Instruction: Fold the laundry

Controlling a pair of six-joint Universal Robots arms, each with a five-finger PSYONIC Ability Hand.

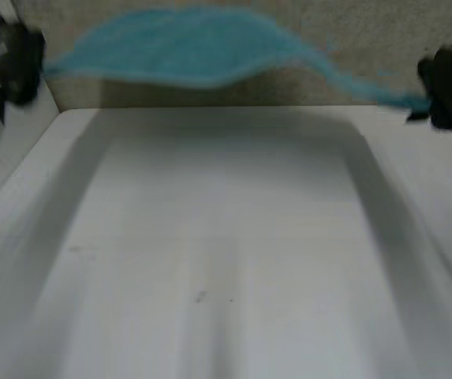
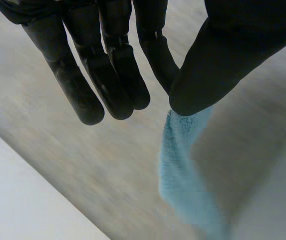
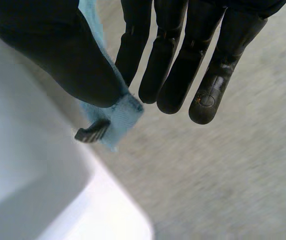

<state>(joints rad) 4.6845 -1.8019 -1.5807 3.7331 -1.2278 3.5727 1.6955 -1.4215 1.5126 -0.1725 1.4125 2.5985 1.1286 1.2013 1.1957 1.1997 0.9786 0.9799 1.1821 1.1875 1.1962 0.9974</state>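
Blue towel (image 1: 186, 47) hangs stretched in the air above the far side of the white table (image 1: 226, 237).
Left hand (image 1: 11, 57) pinches one end between thumb and finger; right hand (image 1: 448, 80) pinches the opposite end. It seems light and soft, so the corners are the good hold.

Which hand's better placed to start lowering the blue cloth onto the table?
Right, slightly. Left hand and right hand each pinch an end of the light-blue fleecy cloth aloft, but the right sits lower, nearer the far edge of the white table.
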